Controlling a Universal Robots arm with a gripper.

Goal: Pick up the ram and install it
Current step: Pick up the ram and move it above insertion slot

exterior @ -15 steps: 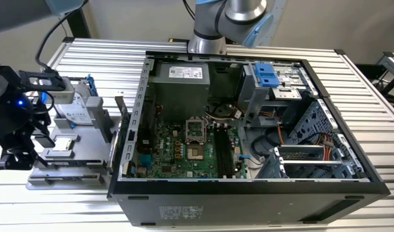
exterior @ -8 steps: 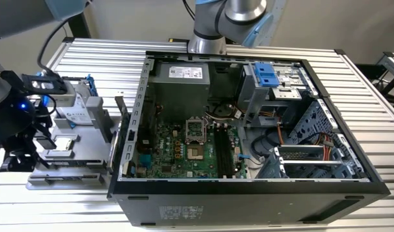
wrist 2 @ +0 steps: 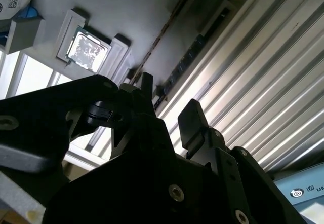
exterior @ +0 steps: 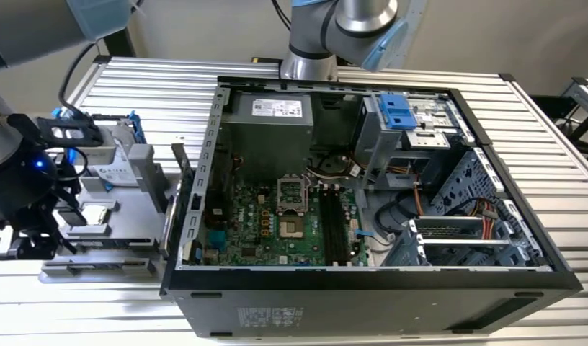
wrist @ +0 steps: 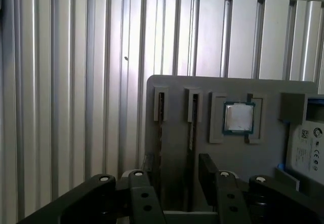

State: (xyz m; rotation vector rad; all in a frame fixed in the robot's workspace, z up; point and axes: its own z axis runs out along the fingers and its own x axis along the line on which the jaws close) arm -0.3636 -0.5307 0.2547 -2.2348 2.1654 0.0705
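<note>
The ram shows as two thin sticks standing on edge in slots of a grey fixture [wrist: 177, 87], one stick [wrist: 160, 107] beside the other [wrist: 194, 115]. In the second wrist view the same sticks run as thin lines, one brownish [wrist 2: 167, 26] and one with dark chips [wrist 2: 190, 57]. My gripper [wrist: 174, 181] hangs open just above the fixture's slotted end, and the sticks' near ends reach toward the gap between its black fingers [wrist 2: 192, 120]. In the exterior view the gripper [exterior: 15, 249] sits at the far left, beside the fixture [exterior: 130, 238].
A square processor chip [wrist: 238, 117] and a silver hard drive [exterior: 121, 162] also rest on the fixture. The open computer case [exterior: 371, 281] takes up the middle of the ribbed metal table [exterior: 553, 144], with black memory slots [exterior: 334, 231] on its green board.
</note>
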